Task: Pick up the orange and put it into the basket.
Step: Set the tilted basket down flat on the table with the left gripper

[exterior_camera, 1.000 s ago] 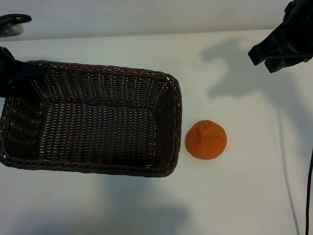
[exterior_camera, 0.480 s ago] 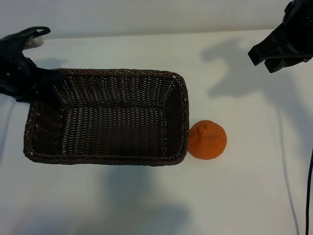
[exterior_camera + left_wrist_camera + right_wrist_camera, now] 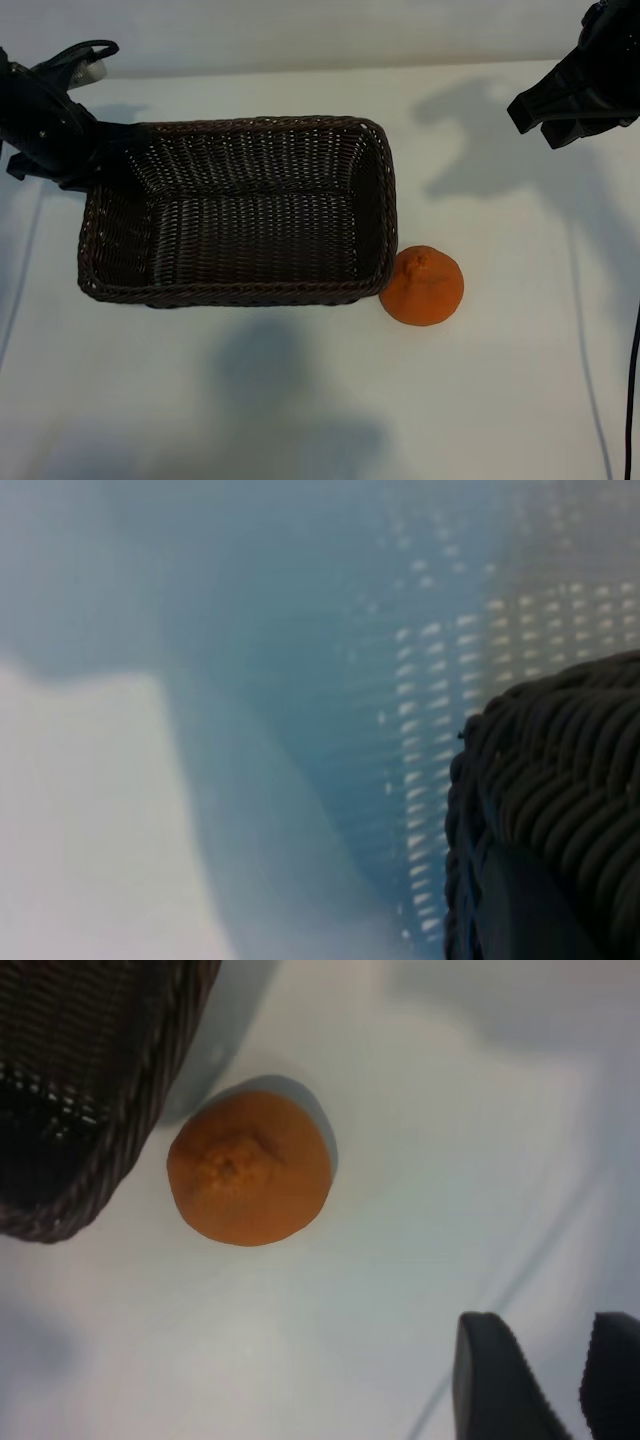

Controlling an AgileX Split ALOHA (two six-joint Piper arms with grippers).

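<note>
The left pincer [image 3: 95, 150] grips the basket [image 3: 240, 290] rim at its far-left corner, perhaps to bring it beside the orange [image 3: 421, 286]. The right pincer [image 3: 535, 1380] hangs part-open and empty near the bench's [image 3: 300, 400] far-right corner.

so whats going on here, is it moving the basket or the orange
The basket. The left gripper is shut on the basket's far left corner, and over the last second it has carried the basket through the air and down toward the orange. The basket's near right corner now sits right up against the orange, which still lies untouched on the table. The right gripper hangs empty at the far right, fingers apart.
</note>
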